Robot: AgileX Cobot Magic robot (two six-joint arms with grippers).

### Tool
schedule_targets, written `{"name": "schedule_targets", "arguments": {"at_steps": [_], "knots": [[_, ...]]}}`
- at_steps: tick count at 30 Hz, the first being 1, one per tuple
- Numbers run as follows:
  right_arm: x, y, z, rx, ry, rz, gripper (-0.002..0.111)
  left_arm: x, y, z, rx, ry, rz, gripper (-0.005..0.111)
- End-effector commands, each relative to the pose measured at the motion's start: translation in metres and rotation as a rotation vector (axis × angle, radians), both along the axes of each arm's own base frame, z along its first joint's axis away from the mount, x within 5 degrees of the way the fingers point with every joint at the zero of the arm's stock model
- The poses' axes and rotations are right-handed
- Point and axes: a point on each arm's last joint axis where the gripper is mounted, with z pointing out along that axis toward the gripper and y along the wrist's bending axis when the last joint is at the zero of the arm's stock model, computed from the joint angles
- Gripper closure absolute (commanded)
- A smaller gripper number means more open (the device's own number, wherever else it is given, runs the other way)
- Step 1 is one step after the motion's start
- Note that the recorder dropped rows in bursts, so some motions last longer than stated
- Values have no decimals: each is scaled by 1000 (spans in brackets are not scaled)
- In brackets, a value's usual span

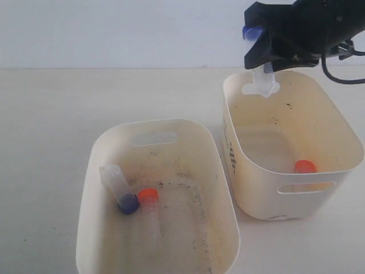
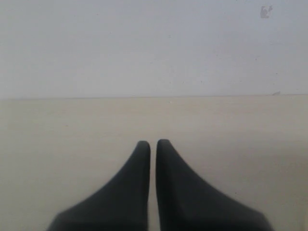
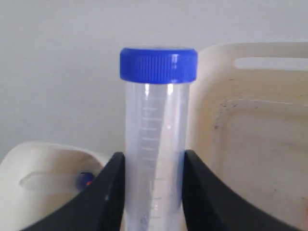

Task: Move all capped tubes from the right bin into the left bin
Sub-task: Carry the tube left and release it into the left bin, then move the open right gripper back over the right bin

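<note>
Tubes turn up in three places in the exterior view. We see the right gripper (image 1: 268,57) raised above the far rim of the right bin (image 1: 342,171), its black jaws clamped on the held tube (image 1: 266,80). The tube's blue cap (image 1: 250,32) sticks out to the left of the jaws, and its clear lower end hangs just over that rim. Inside the right bin, an orange-capped tube (image 1: 304,166) lies against the near wall, mostly hidden by it. The left bin (image 1: 171,127) stands just beside the right one, nearer to us. On its grimy floor lie a blue-capped tube (image 1: 120,188) and a second orange-capped tube (image 1: 149,206), their caps side by side. Both bins rest on the pale table (image 1: 51,114).

From the left wrist view we see the left gripper (image 2: 152,144) over bare table. Its two dark fingers (image 2: 130,192) are drawn together with only a thin slit between them, and nothing is in them.

From the right wrist view we look along the right gripper at the held tube. It stands pinched between the two fingers, with the blue cap well clear of the fingertips. Behind it we make out the speckled inside of the right bin on one side. On the other side is the rim of the left bin, where a bit of blue cap peeks out.
</note>
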Motion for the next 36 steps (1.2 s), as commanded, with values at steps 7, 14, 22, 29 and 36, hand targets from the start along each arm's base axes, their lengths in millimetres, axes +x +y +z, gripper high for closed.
{"name": "schedule_targets", "arguments": {"at_steps": [7, 14, 22, 29, 36], "knots": [[-56, 79, -21, 35, 5, 231, 108, 0, 0, 1, -8, -6, -7, 103], [-87, 113, -53, 21, -37, 300, 108, 0, 0, 1, -8, -6, -7, 103], [-92, 118, -60, 33, -68, 277, 35, 0, 0, 1, -8, -6, -7, 103], [-85, 115, -52, 28, -117, 259, 82, 0, 0, 1, -8, -6, -7, 103], [-35, 51, -2, -97, -77, 134, 108, 0, 0, 1, -8, -6, -7, 103]]}}
